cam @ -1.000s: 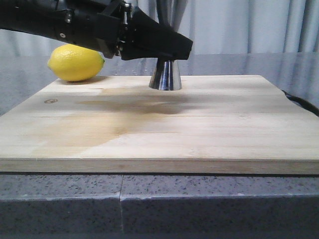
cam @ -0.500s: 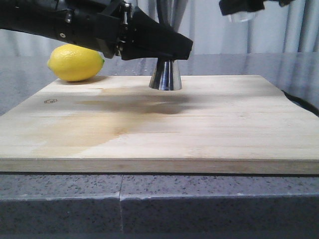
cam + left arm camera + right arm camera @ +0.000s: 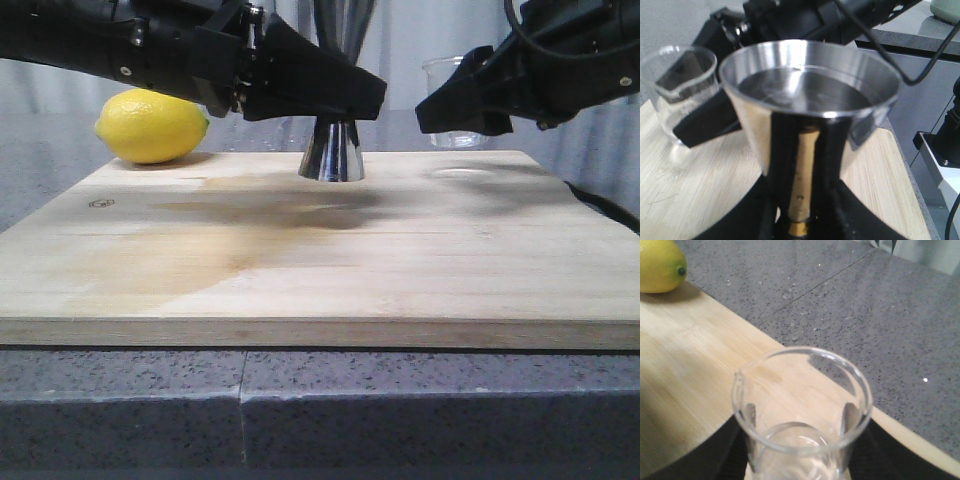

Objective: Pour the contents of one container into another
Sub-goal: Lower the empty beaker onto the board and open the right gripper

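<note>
Your left gripper (image 3: pixel 345 100) is closed tight around the waist of the tall shiny steel jigger (image 3: pixel 332 152), which is upright a little above the far middle of the pale wooden board (image 3: pixel 320 250). Your right gripper (image 3: pixel 455 108) is closed on the small clear glass beaker (image 3: pixel 450 78), held upright above the board's far right part. A yellow lemon (image 3: pixel 152 125) sits far left.
</note>
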Controlling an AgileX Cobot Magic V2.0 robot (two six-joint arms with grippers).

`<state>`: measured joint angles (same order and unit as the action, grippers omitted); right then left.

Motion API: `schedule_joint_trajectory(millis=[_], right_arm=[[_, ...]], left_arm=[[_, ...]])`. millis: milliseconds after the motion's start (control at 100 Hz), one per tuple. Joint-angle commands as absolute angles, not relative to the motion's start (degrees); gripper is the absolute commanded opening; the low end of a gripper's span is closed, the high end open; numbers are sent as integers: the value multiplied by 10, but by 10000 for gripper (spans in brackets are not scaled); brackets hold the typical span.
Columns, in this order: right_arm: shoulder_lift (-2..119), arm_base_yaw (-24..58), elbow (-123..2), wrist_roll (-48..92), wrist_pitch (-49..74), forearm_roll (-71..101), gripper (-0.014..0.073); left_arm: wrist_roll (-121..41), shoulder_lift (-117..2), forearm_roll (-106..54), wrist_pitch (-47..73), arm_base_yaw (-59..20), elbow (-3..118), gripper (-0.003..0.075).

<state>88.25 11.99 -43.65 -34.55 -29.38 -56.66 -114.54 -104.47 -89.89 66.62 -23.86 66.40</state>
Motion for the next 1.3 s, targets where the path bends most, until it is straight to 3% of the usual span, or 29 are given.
schedule_joint_trajectory(millis=[0, 370, 800, 1070, 1290], right_arm=[[876, 109, -447, -347, -357, -556, 209], [927, 93, -445, -341, -431, -556, 209], [941, 93, -445, -340, -416, -586, 216], [941, 93, -445, -340, -402, -586, 445], [940, 93, -446, -340, -412, -560, 498]], left_arm=[[-1142, -1013, -944, 726, -243, 681, -19], [-1142, -1013, -944, 726, -243, 681, -19], [-1142, -1013, -944, 726, -243, 681, -19], [-1142, -1013, -944, 726, -243, 681, -19], [-1142, -1013, -944, 726, -243, 681, -19]])
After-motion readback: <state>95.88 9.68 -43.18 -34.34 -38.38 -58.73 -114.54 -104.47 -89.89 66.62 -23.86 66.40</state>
